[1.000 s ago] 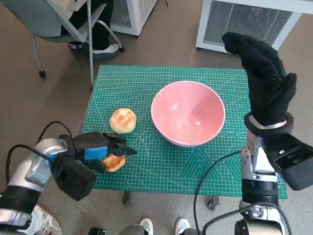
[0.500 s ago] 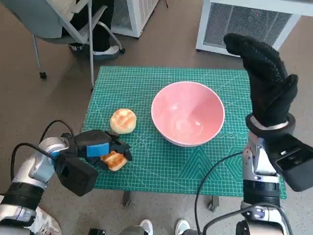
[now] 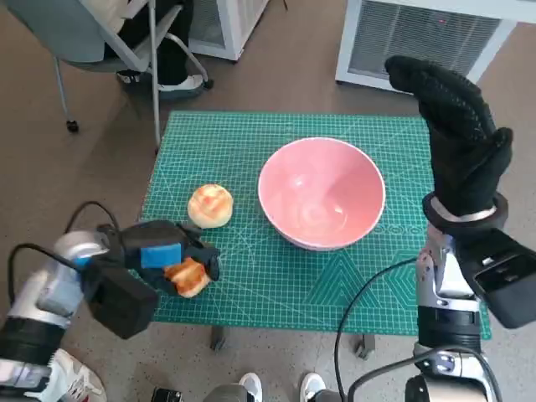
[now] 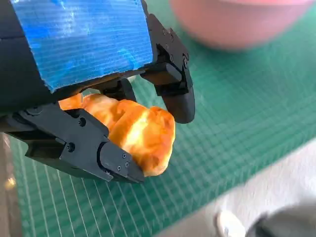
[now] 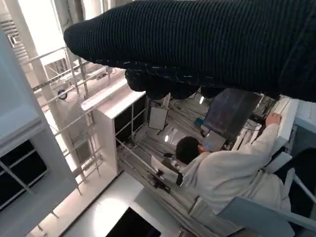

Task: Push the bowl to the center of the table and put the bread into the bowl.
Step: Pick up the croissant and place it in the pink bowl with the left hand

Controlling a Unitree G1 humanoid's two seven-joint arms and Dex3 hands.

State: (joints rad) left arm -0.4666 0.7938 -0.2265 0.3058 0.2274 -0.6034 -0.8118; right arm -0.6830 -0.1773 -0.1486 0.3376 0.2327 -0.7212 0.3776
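Observation:
A pink bowl [image 3: 322, 194] sits near the middle of the green cutting mat [image 3: 251, 142], slightly right. My left hand [image 3: 167, 255] grips a golden-brown piece of bread [image 3: 187, 275] at the mat's front left; in the left wrist view the bread [image 4: 134, 131] lies between the black fingers [image 4: 174, 96], with the bowl [image 4: 237, 19] beyond. A second round bun [image 3: 210, 205] lies on the mat left of the bowl. My right hand [image 3: 456, 138] is raised upright beside the bowl's right, holding nothing, fingers extended together.
A chair with a seated person's legs [image 3: 163, 50] stands beyond the table's far left corner. A white cabinet [image 3: 419, 38] stands at the far right. Feet [image 3: 280, 387] show below the table's front edge. In the right wrist view a person [image 5: 232, 173] is seated at a desk.
My left hand has closed around the bread and lifted it slightly off the mat. The bowl, the bun and my right hand have stayed put.

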